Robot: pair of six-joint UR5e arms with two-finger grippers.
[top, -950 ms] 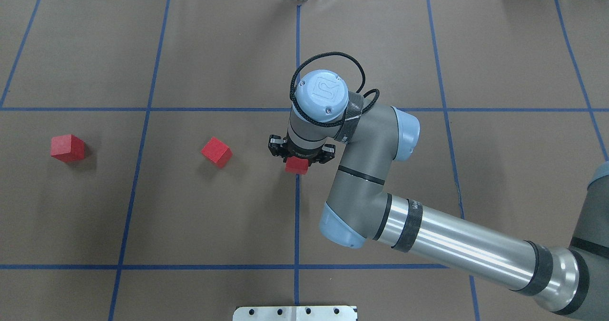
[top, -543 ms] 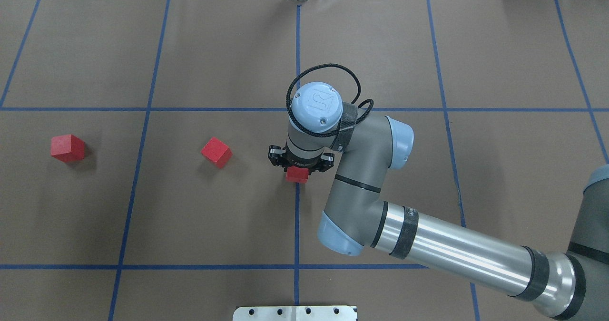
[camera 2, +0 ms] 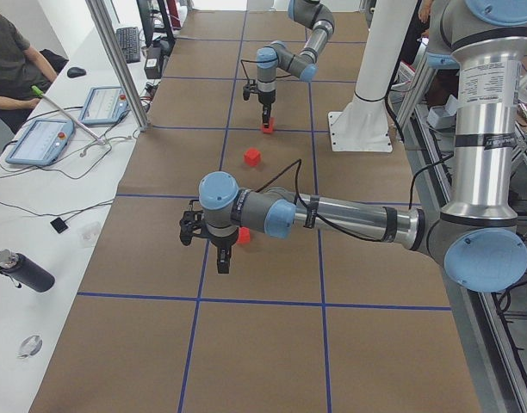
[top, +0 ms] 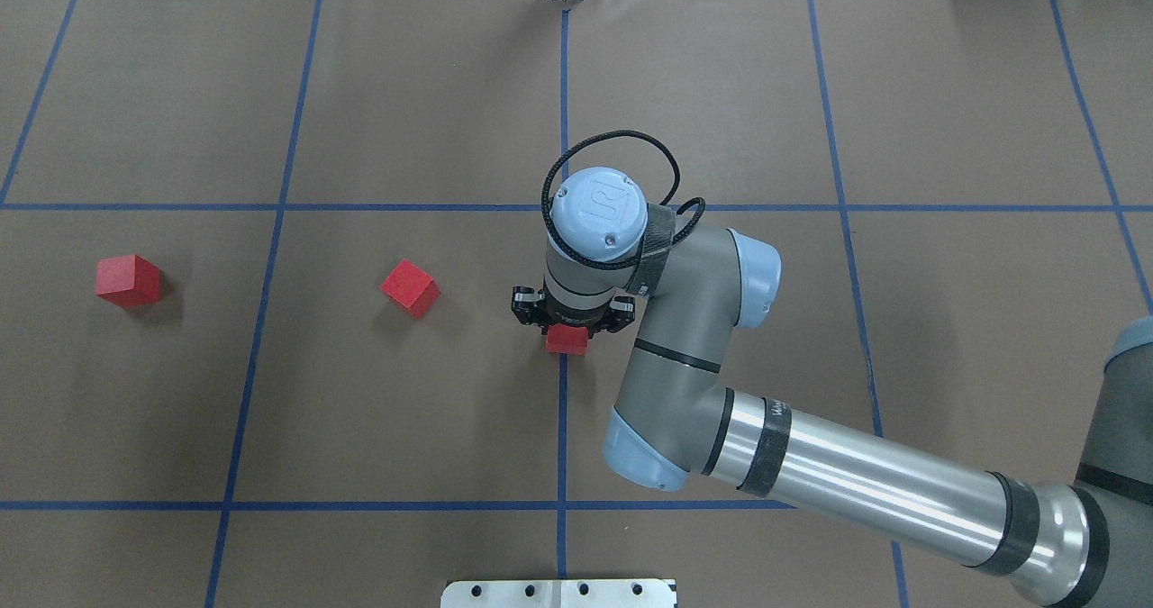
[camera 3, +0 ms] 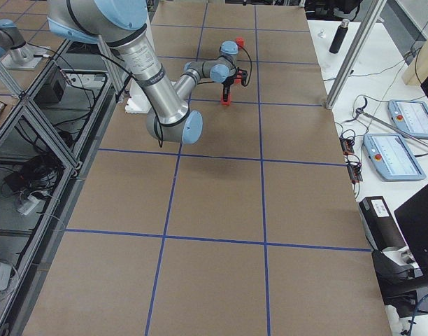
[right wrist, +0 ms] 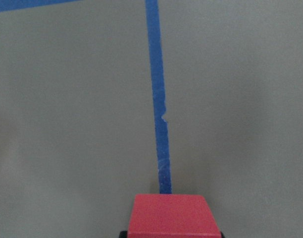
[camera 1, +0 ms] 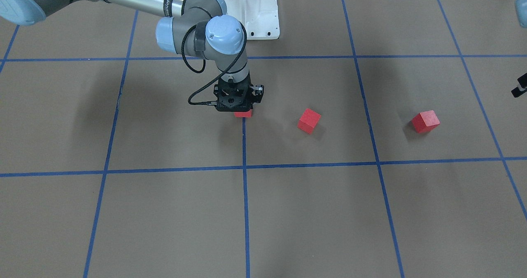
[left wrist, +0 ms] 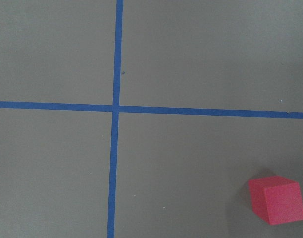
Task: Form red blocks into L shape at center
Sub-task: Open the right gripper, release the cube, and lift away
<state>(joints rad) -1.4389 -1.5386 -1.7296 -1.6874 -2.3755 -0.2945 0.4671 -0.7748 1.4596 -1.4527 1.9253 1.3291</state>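
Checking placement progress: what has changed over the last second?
The right gripper, shut on the held red block, carried it a little toward the robot's base along the central blue line. The middle red block and the far-left red block stayed put.

First red block (top: 566, 340) on the central line (top: 562, 428), second block (top: 410, 287) nearby leftward, third block (top: 129, 280) farther left

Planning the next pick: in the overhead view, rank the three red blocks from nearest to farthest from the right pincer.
1. Gripped block, in the right pincer, on the central line.
2. Tilted block, to its left.
3. Far-left block, beyond the next blue line.
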